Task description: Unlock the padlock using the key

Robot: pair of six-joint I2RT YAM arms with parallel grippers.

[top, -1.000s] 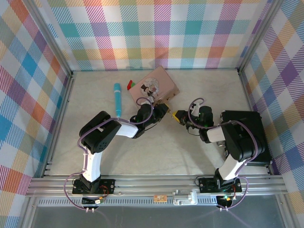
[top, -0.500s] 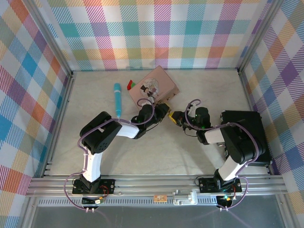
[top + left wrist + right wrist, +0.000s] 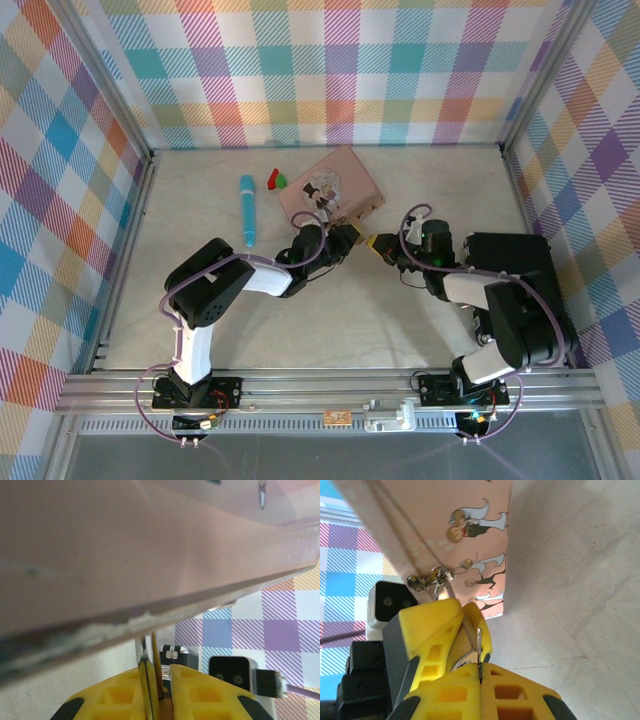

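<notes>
The pink tin box [image 3: 335, 182] lies at the back middle of the table. Just in front of it my two grippers meet tip to tip. My left gripper [image 3: 346, 238] is shut on the small brass padlock [image 3: 147, 690], whose silver shackle rises toward the box's edge [image 3: 150, 555]. My right gripper [image 3: 379, 243] is shut on the thin key [image 3: 478, 644], held on edge with its tip up beside the padlock [image 3: 463, 650]. In the right wrist view the left gripper's yellow fingers [image 3: 432, 622] stand right against my right gripper [image 3: 480, 667]. The box's clasp rings [image 3: 431, 578] hang just above.
A turquoise pen [image 3: 246, 210] lies left of the box. A small red and green piece [image 3: 275, 179] sits at its back left corner. A black block [image 3: 530, 255] stands at the right by the plaid wall. Bare tabletop [image 3: 340, 320] runs in front of the grippers.
The pink box has turned and slid a little to the right. My right gripper moved left toward the left one, then back right. Both grips stay shut.
</notes>
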